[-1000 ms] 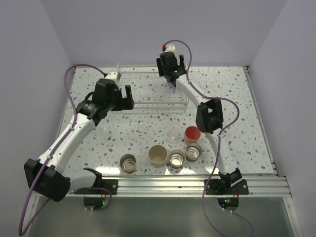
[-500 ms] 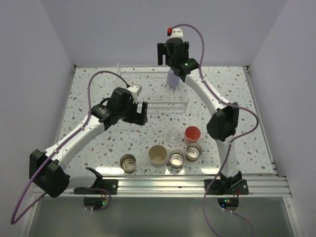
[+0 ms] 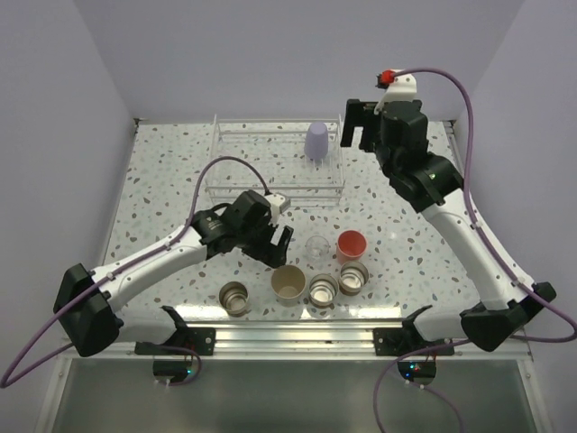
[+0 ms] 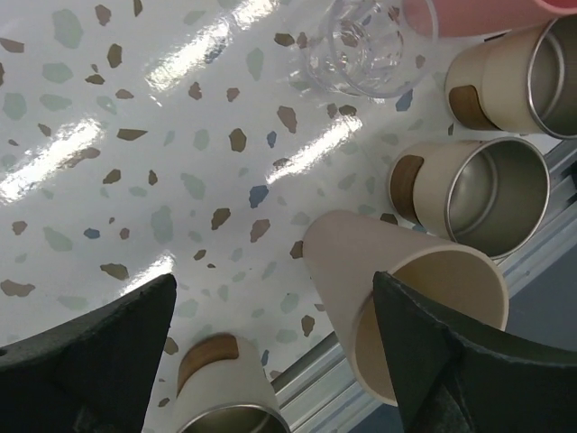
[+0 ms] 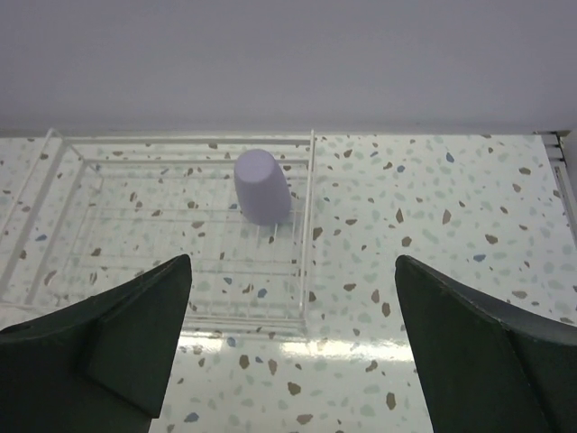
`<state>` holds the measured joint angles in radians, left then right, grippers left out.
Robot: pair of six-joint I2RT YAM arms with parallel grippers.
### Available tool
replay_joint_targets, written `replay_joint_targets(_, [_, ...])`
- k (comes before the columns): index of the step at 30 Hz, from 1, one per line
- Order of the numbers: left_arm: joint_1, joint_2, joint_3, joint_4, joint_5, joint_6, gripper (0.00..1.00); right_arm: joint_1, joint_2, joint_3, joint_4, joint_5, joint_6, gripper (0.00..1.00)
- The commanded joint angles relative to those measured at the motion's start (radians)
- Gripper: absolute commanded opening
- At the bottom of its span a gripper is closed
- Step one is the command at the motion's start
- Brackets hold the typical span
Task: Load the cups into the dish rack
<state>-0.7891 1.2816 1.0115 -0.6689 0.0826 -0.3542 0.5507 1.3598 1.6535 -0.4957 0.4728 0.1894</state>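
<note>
Cups (image 3: pixel 288 282): six loose (seventh (image 3: pixel 317 141) in rack (image 3: pixel 261 168))

Left arm (image 3: pixel 155 256) stretched low and forward; we found the left pincer (image 3: pixel 276 242) spread wide, holding nothing. Right arm (image 3: pixel 462 221) reared high toward the far right; we logged the right pincer (image 3: pixel 354 135) parted too, empty.

We see the clear wire-frame dish rack (image 3: pixel 261 167) open across its left and middle; an upturned lavender tumbler (image 3: pixel 317 140) fills its far right corner. Near the metal front rail (image 3: pixel 315 338), the beige tumbler (image 3: pixel 288 282) has a silvery-rimmed tumbler (image 3: pixel 323 290) just beside it, narrowing finger room.
</note>
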Motion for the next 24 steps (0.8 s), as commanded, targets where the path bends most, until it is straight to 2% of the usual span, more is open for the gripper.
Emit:
replay_joint_targets(1, [-0.05,0.016,-0.01,0.006,-0.007,-0.045,0.93,0.003,-0.001,-0.066,-0.043,0.03,-0.005,0.98])
replay_joint_targets(8, [-0.111,-0.021,-0.057,-0.001,-0.061,-0.101,0.87,0.003,-0.028,-0.09,-0.066,0.036,-0.001,0.98])
replay_joint_targets(12, [-0.116,-0.008,-0.07,0.0,-0.078,-0.106,0.74,0.003,-0.042,-0.109,-0.07,0.032,0.012,0.98])
replay_joint_targets(13, [-0.117,-0.004,-0.077,0.006,-0.075,-0.106,0.66,0.002,-0.047,-0.11,-0.072,0.032,0.013,0.98])
replay_joint_targets(15, [-0.119,0.013,-0.085,0.038,-0.063,-0.1,0.57,0.003,-0.051,-0.118,-0.075,0.032,0.015,0.98])
replay_joint_targets(16, [-0.119,0.022,-0.088,0.055,-0.052,-0.095,0.48,0.002,-0.056,-0.121,-0.075,0.032,0.015,0.98])
replay_joint_targets(18, [-0.119,0.067,-0.07,0.097,-0.023,-0.074,0.38,0.003,-0.059,-0.118,-0.084,0.03,0.013,0.98])
replay_joint_targets(19, [-0.119,0.088,-0.023,0.089,-0.021,-0.062,0.18,0.003,-0.059,-0.112,-0.092,0.027,0.015,0.98])
replay_joint_targets(21, [-0.119,0.153,0.048,0.049,-0.062,-0.022,0.0,0.002,-0.059,-0.077,-0.109,0.017,0.016,0.98])
replay_joint_targets(22, [-0.119,0.168,0.129,0.022,-0.079,-0.006,0.0,0.002,-0.059,-0.061,-0.113,0.009,0.021,0.98])
replay_joint_targets(23, [-0.11,0.18,0.206,-0.025,-0.163,0.026,0.0,0.003,-0.06,-0.032,-0.121,-0.008,0.03,0.98])
replay_joint_targets(24, [-0.098,0.182,0.206,-0.047,-0.196,0.038,0.0,0.002,-0.062,-0.018,-0.122,-0.008,0.03,0.98])
